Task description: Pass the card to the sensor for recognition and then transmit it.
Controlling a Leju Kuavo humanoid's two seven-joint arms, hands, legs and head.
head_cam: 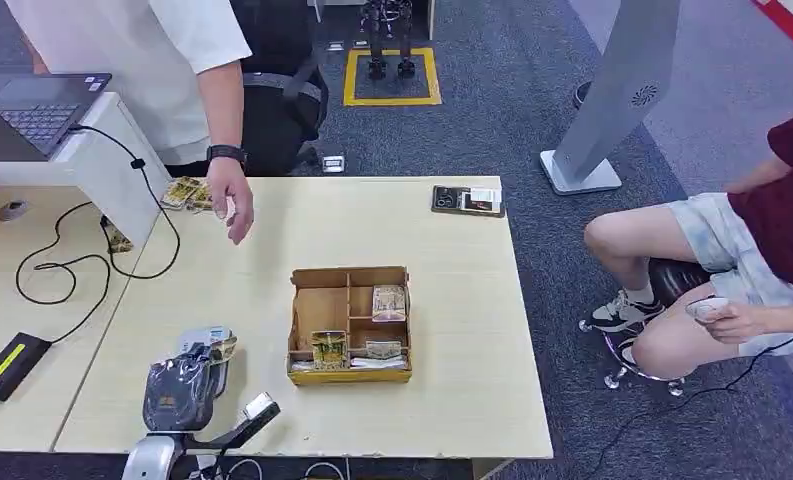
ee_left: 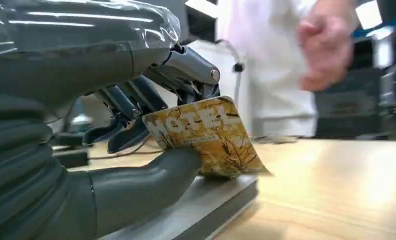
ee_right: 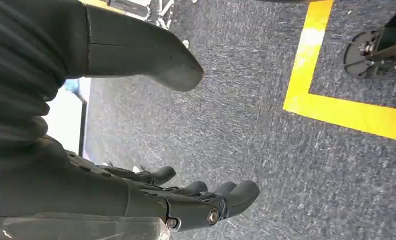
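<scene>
The yellow-patterned hotel card point(ee_left: 205, 137) is held by the left hand point(ee_left: 151, 130), pinched between the thick grey thumb below and the darker fingers point(ee_left: 121, 107) above. It is poised just over the flat grey sensor pad point(ee_left: 205, 205), which lies near the front-left corner of the pale wooden desk point(head_cam: 442, 300). In the head view the left hand point(head_cam: 182, 390) is seen over that same corner. Whether the card's lower edge touches the pad cannot be told.

The right hand point(ee_right: 186, 200) hangs beside the body above grey carpet, fingers loosely spread and holding nothing.

A wooden compartment tray point(head_cam: 350, 325) with further cards is seen mid-desk. A person's hand point(head_cam: 232, 205) hovers near the far-left edge of the desk, apparently waiting to receive.

Judged step: presentation to the sensor; hand-over not yet done.

Risks noted:
- Card is gripped near one end only; slippage or rotation is possible if pinch force is eased.
- Card appears tilted to the pad; a failed read is likely if it is not laid flatter.
- The thumb rests close to the pad's edge; the pad could be nudged.
- A mistimed release at hand-over could drop the card.
</scene>
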